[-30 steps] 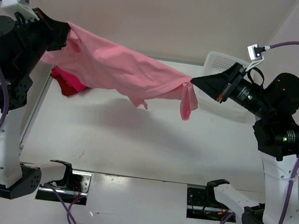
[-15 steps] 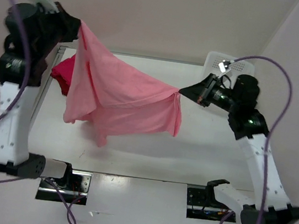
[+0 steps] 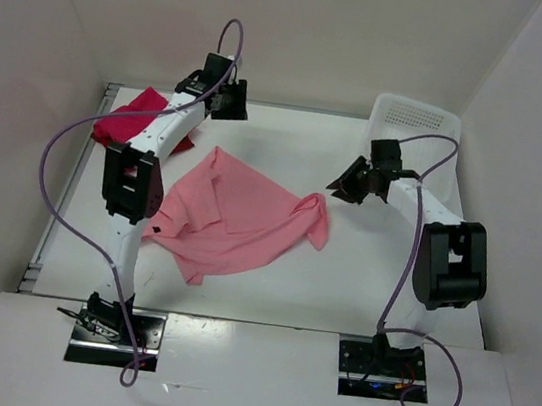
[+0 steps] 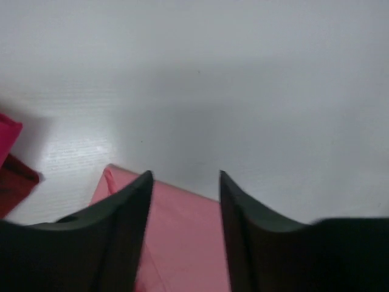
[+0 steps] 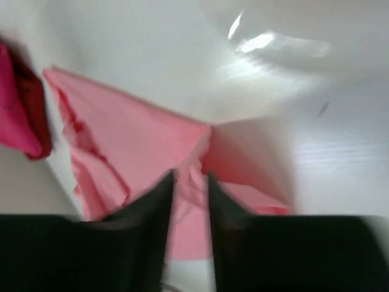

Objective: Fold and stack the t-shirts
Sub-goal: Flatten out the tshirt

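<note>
The overhead camera gives me a bright, even picture: soft diffuse light, white walls with a faint pink-grey cast, and everything sharp. The bench (image 3: 362, 276) carries only weak shadows, a pale one along the near edge of the salmon shirt (image 3: 238, 224) and thin ones beside the arms. My left wrist feed is dimmer and greyer. A broad soft shadow lies on the bench ahead of the left claw (image 4: 184, 177), whose dark fingers are soft-edged. My right wrist feed is smeared throughout: the right claw (image 5: 190, 177) is a black blur, and a white glare patch sits at the upper right.
</note>
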Available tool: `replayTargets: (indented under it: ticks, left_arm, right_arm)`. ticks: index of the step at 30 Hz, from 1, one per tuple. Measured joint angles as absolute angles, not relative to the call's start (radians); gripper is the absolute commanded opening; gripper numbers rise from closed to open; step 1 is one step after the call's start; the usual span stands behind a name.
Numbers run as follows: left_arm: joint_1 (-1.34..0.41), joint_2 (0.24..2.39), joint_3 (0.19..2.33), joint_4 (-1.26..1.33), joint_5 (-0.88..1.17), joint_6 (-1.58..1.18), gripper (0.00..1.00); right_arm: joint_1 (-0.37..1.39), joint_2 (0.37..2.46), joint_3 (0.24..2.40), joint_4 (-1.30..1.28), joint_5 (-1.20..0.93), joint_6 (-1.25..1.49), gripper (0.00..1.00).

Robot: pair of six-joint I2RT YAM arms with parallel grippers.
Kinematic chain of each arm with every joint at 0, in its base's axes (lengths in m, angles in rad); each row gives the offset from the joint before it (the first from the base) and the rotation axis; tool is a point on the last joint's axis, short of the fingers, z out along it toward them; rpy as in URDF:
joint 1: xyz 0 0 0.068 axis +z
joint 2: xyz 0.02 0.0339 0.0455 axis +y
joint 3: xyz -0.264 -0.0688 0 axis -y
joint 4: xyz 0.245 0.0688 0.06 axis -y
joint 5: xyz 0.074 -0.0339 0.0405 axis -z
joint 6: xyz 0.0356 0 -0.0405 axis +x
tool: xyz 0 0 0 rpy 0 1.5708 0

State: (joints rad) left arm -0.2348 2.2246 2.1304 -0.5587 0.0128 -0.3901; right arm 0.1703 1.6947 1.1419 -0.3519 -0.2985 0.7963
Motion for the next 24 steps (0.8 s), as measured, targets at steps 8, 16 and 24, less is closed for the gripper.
replayTargets:
  ticks: [8, 16, 24]
  left_arm:
    - [-0.233, 1.858, 1.723, -0.432, 0.048, -0.406, 0.68]
    - [-0.23, 1.329, 1.12, -0.399, 0.076, -0.508, 0.82]
    - [-0.194, 1.114, 0.863, -0.484, 0.047, -0.67, 0.92]
  right_arm:
    - [0.12, 1.816, 1.368, -0.321, -0.18, 0.768, 0.52]
    - [0.06, 1.923, 1.372, -0.32, -0.123, 0.769, 0.52]
    - [-0.075, 1.793, 1.327, -0.321, -0.097, 0.771, 0.59]
